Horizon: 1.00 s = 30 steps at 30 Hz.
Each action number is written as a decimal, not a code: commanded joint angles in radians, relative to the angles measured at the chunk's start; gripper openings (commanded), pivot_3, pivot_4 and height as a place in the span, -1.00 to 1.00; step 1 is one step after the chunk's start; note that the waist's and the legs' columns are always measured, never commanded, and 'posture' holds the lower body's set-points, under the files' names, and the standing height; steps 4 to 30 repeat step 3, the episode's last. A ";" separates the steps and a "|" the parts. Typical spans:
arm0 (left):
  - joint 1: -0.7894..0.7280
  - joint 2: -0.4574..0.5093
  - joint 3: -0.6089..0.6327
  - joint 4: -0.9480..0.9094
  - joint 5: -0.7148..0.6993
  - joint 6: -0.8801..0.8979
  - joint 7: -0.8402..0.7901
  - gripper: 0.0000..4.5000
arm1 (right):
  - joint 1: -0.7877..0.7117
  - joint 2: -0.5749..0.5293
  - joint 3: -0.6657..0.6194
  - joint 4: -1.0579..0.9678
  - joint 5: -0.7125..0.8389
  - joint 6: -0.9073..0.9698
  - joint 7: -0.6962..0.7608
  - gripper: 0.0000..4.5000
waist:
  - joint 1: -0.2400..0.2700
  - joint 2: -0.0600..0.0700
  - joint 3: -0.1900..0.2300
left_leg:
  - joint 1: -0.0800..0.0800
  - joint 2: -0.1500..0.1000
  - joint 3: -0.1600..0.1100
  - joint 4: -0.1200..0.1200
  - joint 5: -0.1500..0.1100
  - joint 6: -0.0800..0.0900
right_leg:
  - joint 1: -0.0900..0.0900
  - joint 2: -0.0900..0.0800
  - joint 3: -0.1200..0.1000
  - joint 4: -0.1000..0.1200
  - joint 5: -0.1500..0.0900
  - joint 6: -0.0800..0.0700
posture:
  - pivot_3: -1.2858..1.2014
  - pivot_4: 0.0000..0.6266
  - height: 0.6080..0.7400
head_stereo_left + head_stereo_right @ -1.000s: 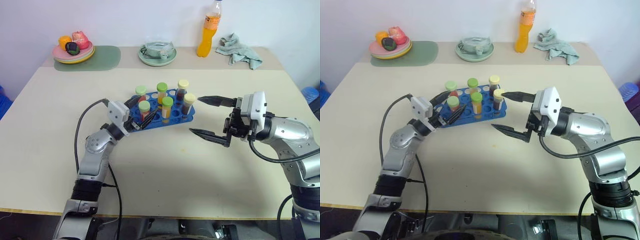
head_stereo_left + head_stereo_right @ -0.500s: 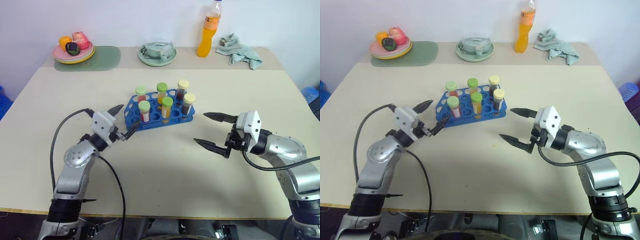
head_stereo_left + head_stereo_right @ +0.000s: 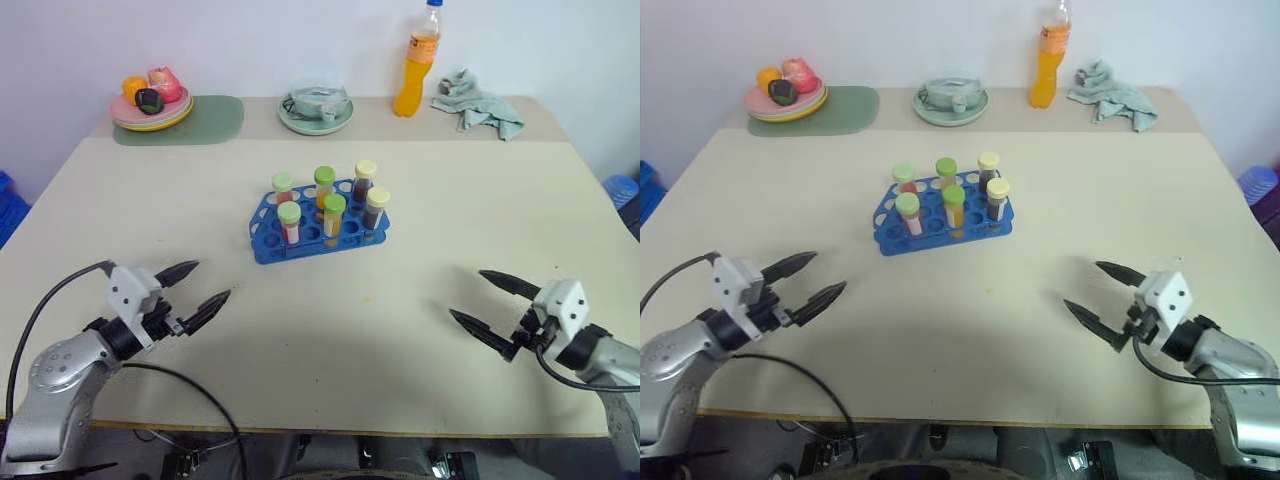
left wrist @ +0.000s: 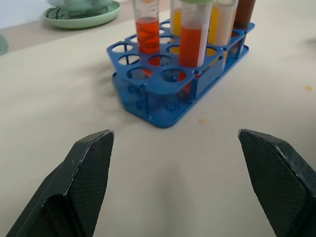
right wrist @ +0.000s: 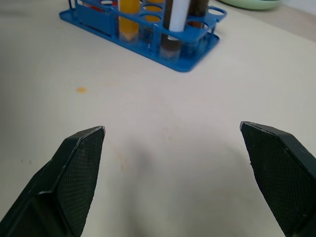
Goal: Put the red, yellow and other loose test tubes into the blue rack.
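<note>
The blue rack (image 3: 262,236) stands at the middle of the table with several capped test tubes upright in its holes. Among them are a red one (image 3: 290,224), a yellow one (image 3: 333,214) and a dark brown one (image 3: 377,206). No tube lies loose on the table. My left gripper (image 3: 212,280) hovers open near the front left edge, well short of the rack and holding nothing. My right gripper (image 3: 467,293) is open and holding nothing near the front right edge. In the left wrist view the rack (image 4: 163,118) sits beyond the spread fingers (image 4: 89,173).
Along the back stand an orange drink bottle (image 3: 420,65), a green plate with a bowl (image 3: 316,110), a crumpled cloth (image 3: 478,100) and a plate of fruit (image 3: 150,100) on a green mat (image 3: 215,118). Bare tabletop surrounds the rack.
Both arms have drawn back from the rack toward the near table edge, the left outward to the left, the right outward to the right. Both grippers stayed open.
</note>
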 commanded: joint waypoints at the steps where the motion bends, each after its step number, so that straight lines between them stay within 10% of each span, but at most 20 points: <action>1: 0.004 0.011 0.015 -0.033 -0.024 0.005 -0.026 0.83 | 0.012 -0.007 -0.055 0.002 0.015 -0.031 0.000 1.00 | -0.001 0.000 0.000 | 0.000 0.000 0.000 0.000 0.000 0.000 | 0.001 0.000 0.000 0.000 0.000 0.000 | 0.03 -0.52 1.00; 30: 0.012 0.013 0.014 -0.043 -0.030 0.022 -0.029 0.83 | 0.021 -0.008 -0.060 -0.010 0.017 -0.023 0.000 1.00 | -0.002 0.001 0.000 | 0.000 0.000 0.001 0.000 0.000 0.000 | 0.000 0.000 0.000 0.000 0.000 0.000 | 0.03 -0.52 1.00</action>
